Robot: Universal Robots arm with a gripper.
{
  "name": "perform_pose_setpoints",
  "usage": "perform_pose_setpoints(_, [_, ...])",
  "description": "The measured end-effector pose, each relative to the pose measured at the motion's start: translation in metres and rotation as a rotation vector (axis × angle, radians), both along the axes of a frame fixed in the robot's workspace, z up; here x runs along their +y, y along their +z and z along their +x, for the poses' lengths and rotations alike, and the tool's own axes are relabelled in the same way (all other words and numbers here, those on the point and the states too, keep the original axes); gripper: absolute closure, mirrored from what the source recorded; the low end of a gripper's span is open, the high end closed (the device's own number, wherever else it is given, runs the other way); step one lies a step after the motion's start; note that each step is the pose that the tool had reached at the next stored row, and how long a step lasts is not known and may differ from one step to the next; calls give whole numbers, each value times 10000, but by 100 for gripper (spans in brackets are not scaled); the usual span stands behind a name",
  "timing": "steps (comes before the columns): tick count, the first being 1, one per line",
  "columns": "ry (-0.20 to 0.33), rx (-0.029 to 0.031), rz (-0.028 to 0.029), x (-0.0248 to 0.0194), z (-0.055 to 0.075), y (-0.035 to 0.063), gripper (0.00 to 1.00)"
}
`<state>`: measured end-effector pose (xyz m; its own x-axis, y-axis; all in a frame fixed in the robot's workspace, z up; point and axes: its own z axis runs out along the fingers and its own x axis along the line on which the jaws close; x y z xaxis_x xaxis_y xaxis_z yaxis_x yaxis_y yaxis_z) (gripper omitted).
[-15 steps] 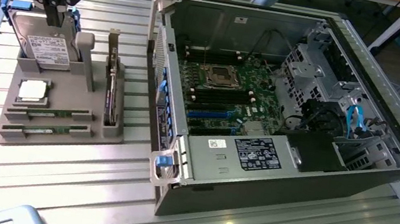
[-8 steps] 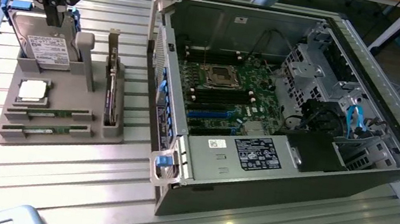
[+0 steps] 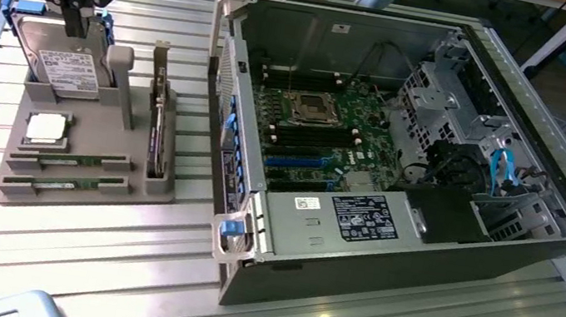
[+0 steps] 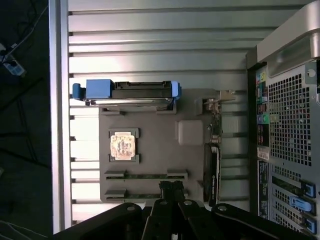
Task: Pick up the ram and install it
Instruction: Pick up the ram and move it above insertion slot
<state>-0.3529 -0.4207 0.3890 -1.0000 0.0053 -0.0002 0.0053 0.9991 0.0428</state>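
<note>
A: While the pincer (image 3: 76, 31) hangs over the grey holder (image 3: 86, 198), is it grasping anything?

B: No; its fingers (image 4: 166, 192) are clenched together on nothing; in the exterior view it sits above the hard drive (image 3: 69, 74), apart from the sticks.

A: And the ram?

B: Two sticks alike sit in slots of the holder; the ram (image 3: 70, 159) is just beside the processor (image 3: 47, 129); the second stick (image 3: 64, 184) is next to it, nearer the holder's edge; both are untouched.

A: The computer?

B: The open case (image 3: 355, 280) lies on the desk (image 3: 75, 270), to the exterior view's right of the holder; its motherboard (image 3: 321, 130) faces up; an expansion card (image 3: 159, 136) stands upright in the holder, between sticks and case.
</note>
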Motion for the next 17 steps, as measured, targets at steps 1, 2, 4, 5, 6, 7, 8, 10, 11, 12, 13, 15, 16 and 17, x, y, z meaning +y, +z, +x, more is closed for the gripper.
perform_pose_setpoints(1, [127, 0, -1, 0, 0, 0, 90])
perform_pose_setpoints(2, [274, -1, 1, 0, 0, -1, 90])
perform_pose_setpoints(4, [497, -1, 0, -1, -1, 0, 90])
perform_pose_setpoints(5, [610, -1, 1, -1, -2, -1, 90])
perform_pose_setpoints(6, [729, -2, 1, 0, -2, -1, 90])
perform_pose_setpoints(7, [850, -2, 1, 0, -2, -1, 90])
perform_pose_setpoints(8, [968, -1, 1, 0, -3, -1, 90])
perform_pose_setpoints(10, [1270, -3, 2, 0, -3, -2, 90])
perform_pose_setpoints(11, [1424, -3, 2, 0, -3, -2, 90])
perform_pose_setpoints(12, [1566, -2, 2, -1, -3, -1, 90])
perform_pose_setpoints(13, [1770, -1, 1, 0, -3, -1, 90])
perform_pose_setpoints(15, [2204, -2, 2, 0, -3, -1, 90])
perform_pose_setpoints(16, [2437, -2, 1, 0, -3, -1, 90])
perform_pose_setpoints(17, [2622, -1, 1, 0, -3, -1, 90])
